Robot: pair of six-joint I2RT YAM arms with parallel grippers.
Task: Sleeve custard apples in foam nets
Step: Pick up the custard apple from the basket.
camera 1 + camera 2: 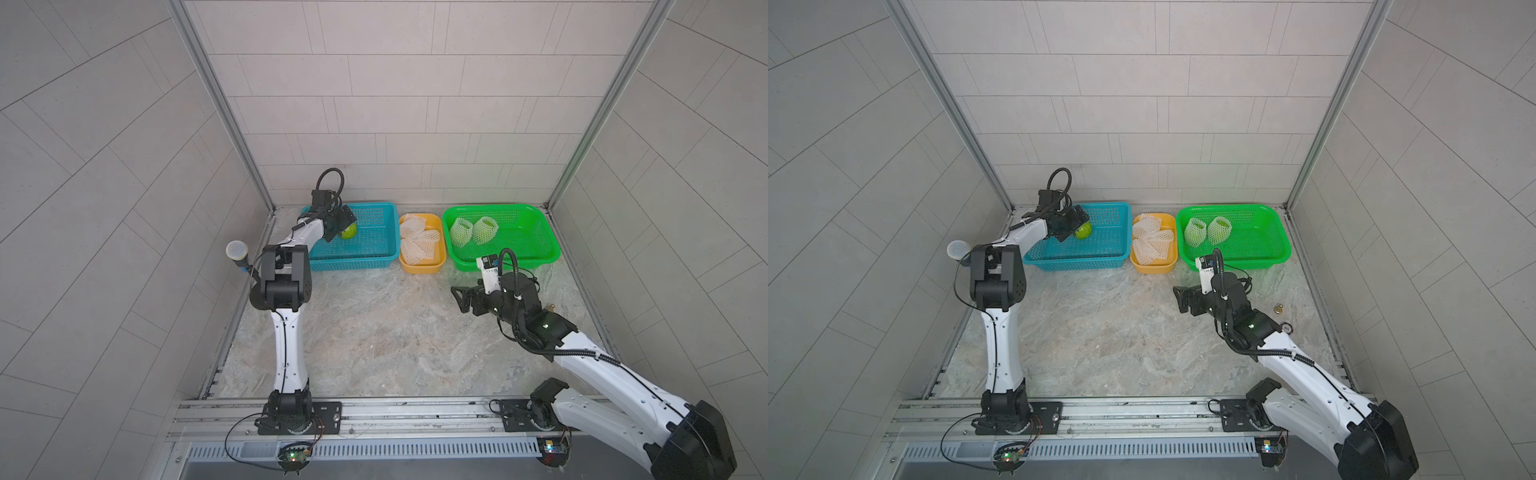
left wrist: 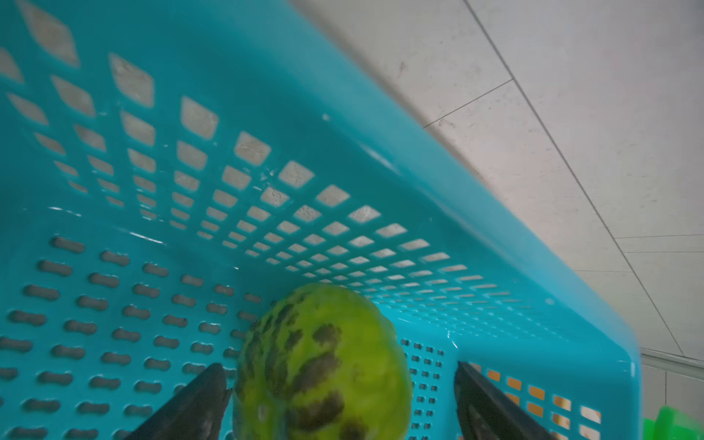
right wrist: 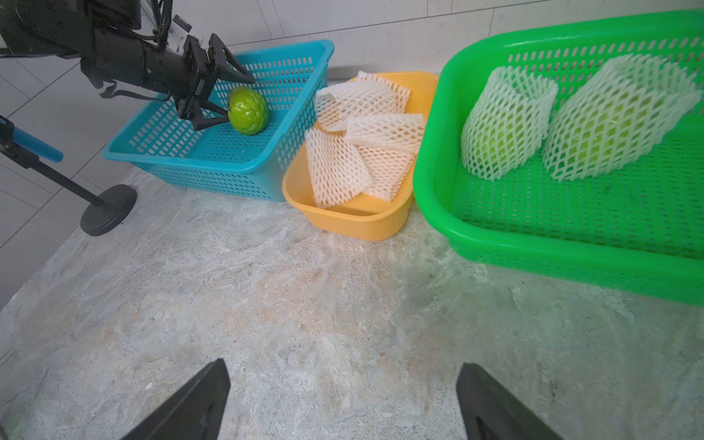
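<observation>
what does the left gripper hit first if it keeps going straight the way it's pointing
Almost certainly the bare custard apple in the blue basket: it sits between the left gripper's open fingers, the basket wall behind it.

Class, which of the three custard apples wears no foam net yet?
The bare custard apple in the blue basket, at the open left gripper; the other two sit netted in the green basket.

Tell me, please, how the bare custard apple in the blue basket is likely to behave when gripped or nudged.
Roundish and loose on the blue basket floor, the apple would probably roll if nudged. Its bumpy skin likely gives the open left gripper some purchase. It looks solid, so probably keeps its shape under a gentle squeeze.
</observation>
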